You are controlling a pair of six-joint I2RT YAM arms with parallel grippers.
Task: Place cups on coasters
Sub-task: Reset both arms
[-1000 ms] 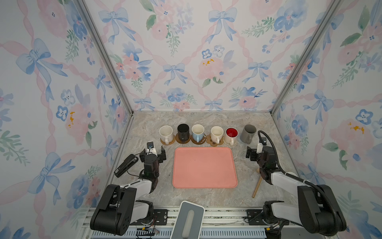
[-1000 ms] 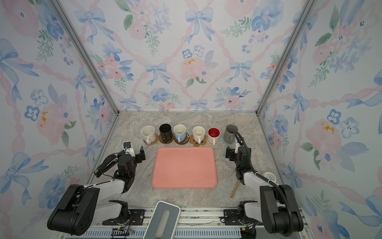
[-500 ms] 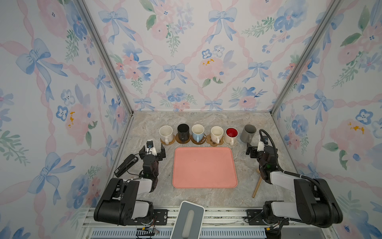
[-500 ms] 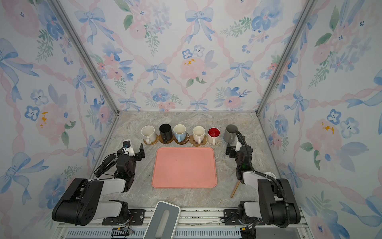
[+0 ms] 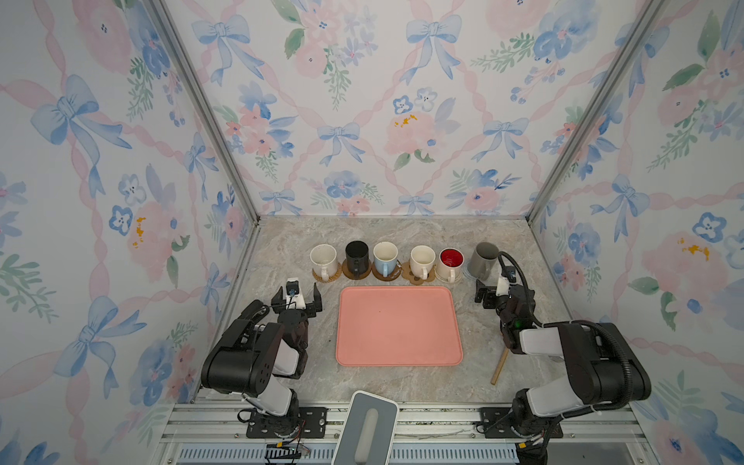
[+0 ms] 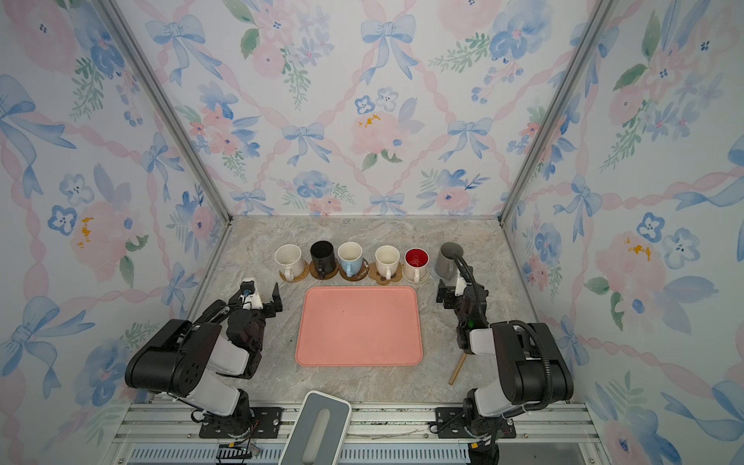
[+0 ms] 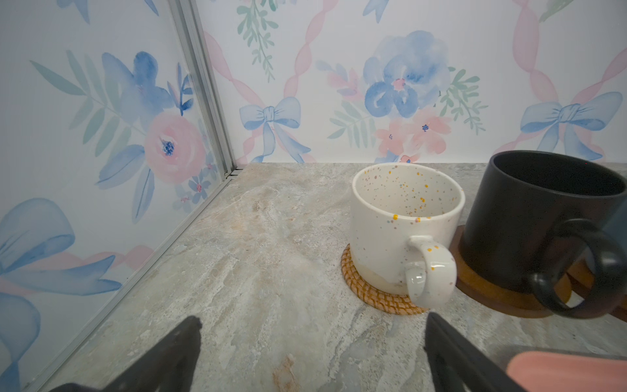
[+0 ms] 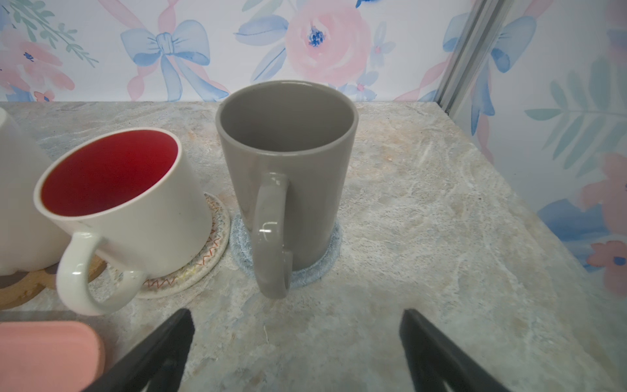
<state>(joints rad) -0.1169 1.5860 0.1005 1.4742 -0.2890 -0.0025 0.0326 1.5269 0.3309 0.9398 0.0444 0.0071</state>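
Six cups stand in a row behind the tray, each on a coaster, in both top views: cream cup on the rattan coaster, black cup, light blue cup, cream cup on the paw-print coaster, red-inside cup, grey cup. My left gripper is open and empty, just in front of the speckled cream cup and to its left. My right gripper is open and empty, facing the grey cup on its light-blue coaster.
A large pink tray lies mid-table between the arms. A thin wooden stick lies under the right arm. A grey device sits at the front edge. Flowered walls close in on three sides.
Both arms have folded up, with the elbows raised higher over their bases. The grippers stay open at about the same places. No cup has moved.
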